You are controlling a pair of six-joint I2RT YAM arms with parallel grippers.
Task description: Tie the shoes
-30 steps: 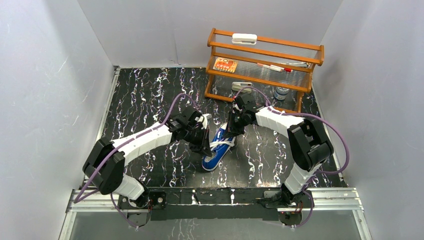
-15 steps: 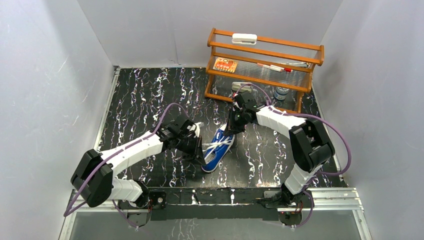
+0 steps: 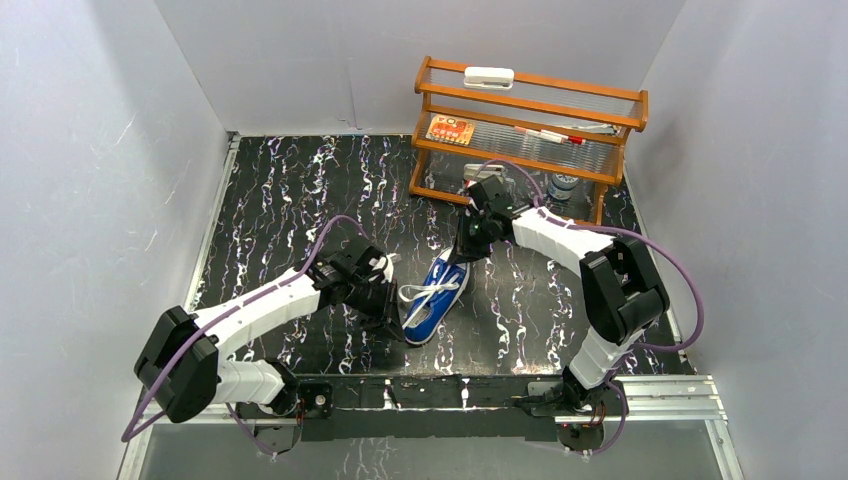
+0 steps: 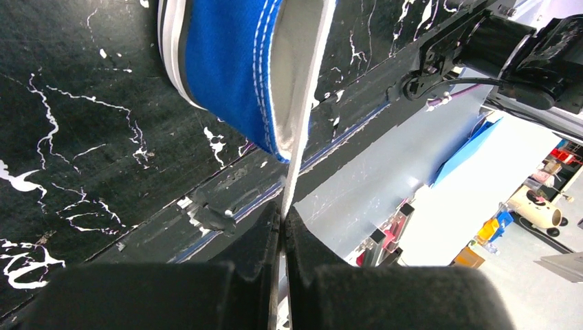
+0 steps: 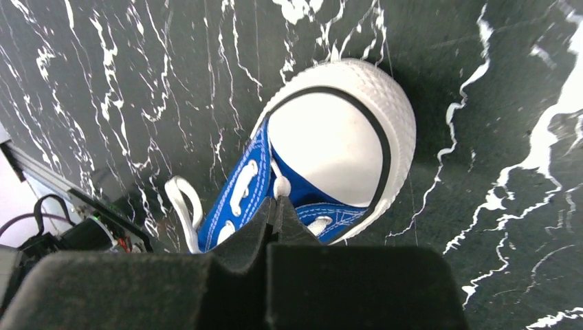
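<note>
Blue canvas sneaker (image 3: 437,295) with smooth white rubber toe cap (image 5: 337,137), pebbled at its edge, and flat cloth lace (image 4: 289,179). Under the sneaker, glossy black marbled table (image 3: 290,190). Behind the sneaker, varnished wooden rack (image 3: 520,105) with ribbed clear shelves.

One tabletop (image 3: 290,190), one blue sneaker (image 3: 436,296) with one white lace (image 4: 290,175). Two robot arms: left arm (image 3: 270,300), right arm (image 3: 560,240). One wooden rack (image 3: 570,88), two white blocks (image 3: 488,74), one orange card (image 3: 450,130), one pen (image 3: 548,134), one bottle (image 3: 562,185).
</note>
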